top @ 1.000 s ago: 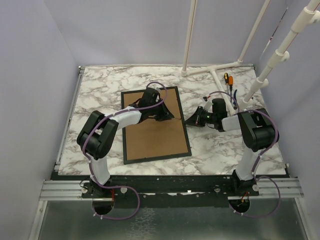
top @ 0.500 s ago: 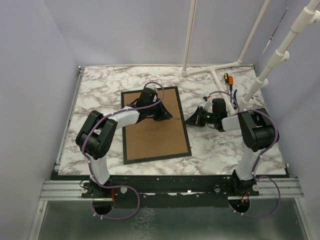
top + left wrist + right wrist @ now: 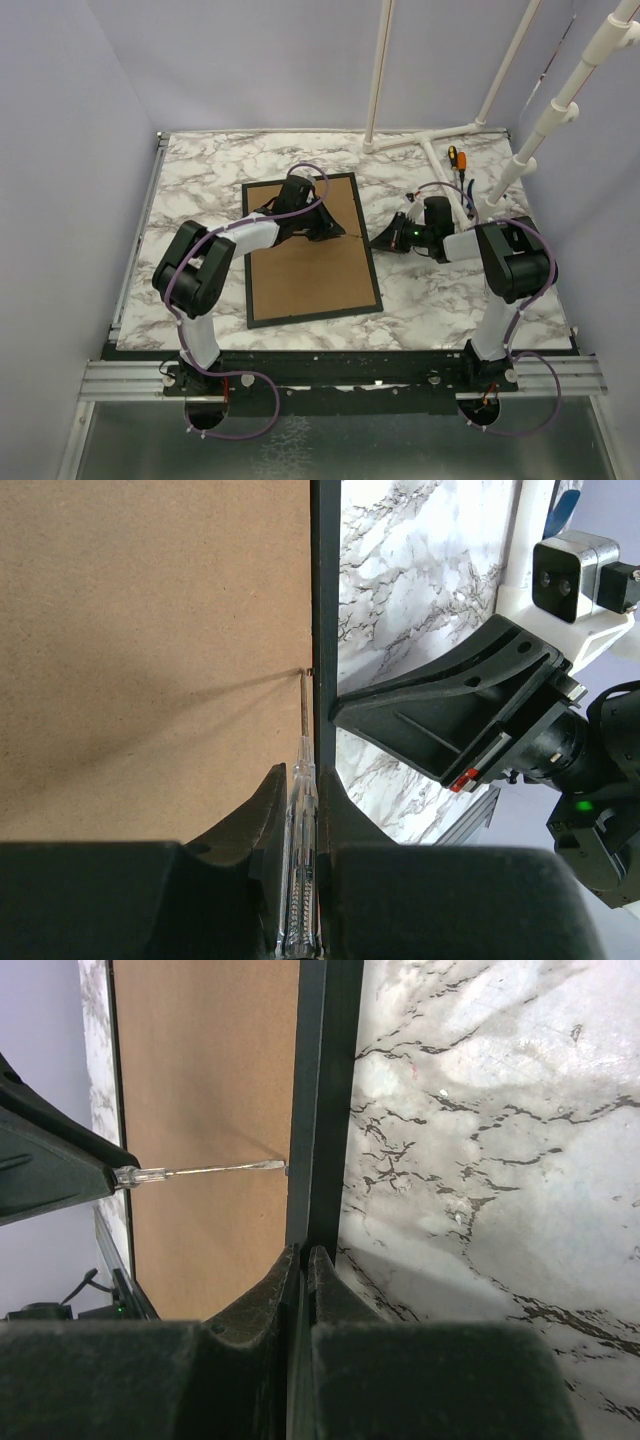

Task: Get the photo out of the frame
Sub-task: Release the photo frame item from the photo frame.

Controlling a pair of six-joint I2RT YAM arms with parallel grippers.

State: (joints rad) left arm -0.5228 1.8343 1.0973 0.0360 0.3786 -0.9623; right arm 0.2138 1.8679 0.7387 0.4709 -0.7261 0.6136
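The frame [image 3: 300, 280] lies face down on the marble table, its brown fibreboard back up and its thin black border around it. The photo is hidden under the back. My left gripper [image 3: 330, 235] is shut on a clear-handled screwdriver [image 3: 302, 820]. The screwdriver's tip touches a small tab at the frame's right border [image 3: 324, 630]. My right gripper [image 3: 381, 241] is shut, with its tips against the outside of that same border [image 3: 325, 1110], opposite the screwdriver [image 3: 200, 1170]. The left wrist view shows the left gripper [image 3: 300, 775] and the right wrist view the right gripper [image 3: 304, 1252].
A white pipe stand [image 3: 430, 140] crosses the back right of the table. An orange-handled tool [image 3: 452, 157] lies beside it. Purple walls close in the left, back and right. Bare marble [image 3: 190, 190] lies left of the frame.
My left arm has shifted slightly, keeping the screwdriver at the frame's right edge. The right arm and the frame have not moved.
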